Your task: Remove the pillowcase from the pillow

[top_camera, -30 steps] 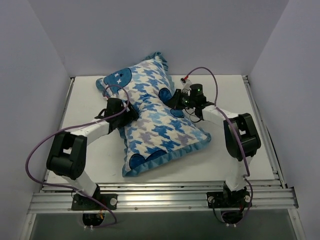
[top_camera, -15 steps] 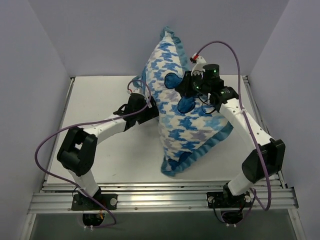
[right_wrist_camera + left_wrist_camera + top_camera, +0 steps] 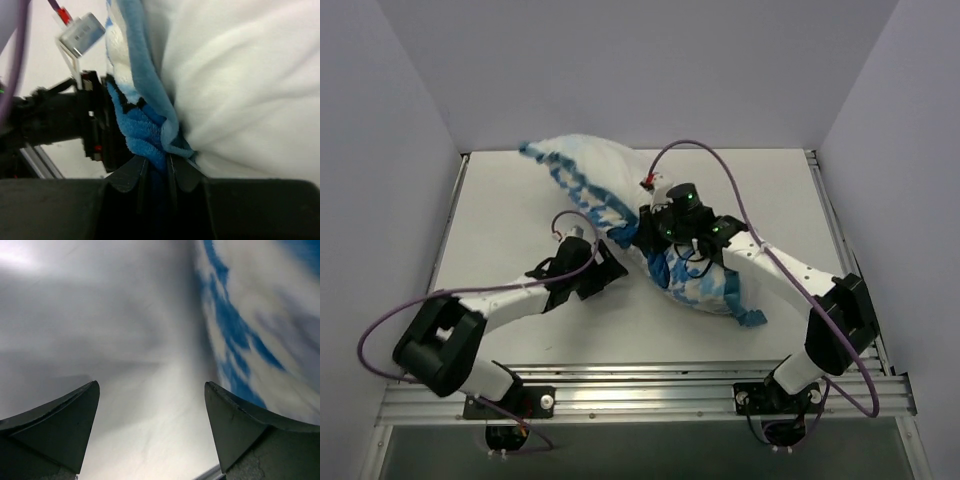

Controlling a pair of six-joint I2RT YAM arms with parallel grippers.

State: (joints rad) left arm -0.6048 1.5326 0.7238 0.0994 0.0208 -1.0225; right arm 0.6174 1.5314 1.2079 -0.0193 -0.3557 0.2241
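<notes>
My right gripper is pinched tight on the pillowcase, its two dark fingers pressed together over a fold of a darker blue patch on the printed face, a looped, towelling-like cloth. Just right of that pinch swells soft white plush, creased and puffy; I cannot tell whether it is the cushion inside or the cover's own pale face. From above, the pillowcase is a long, slumped bundle held up over the white table, its long axis slanting through my right jaws: one ruffled tip points away beyond my left gripper, the houndstooth end lies back under my right forearm. My left jaws stand spread with nothing between them, blurred blue-and-white print just outside the right-hand finger
</notes>
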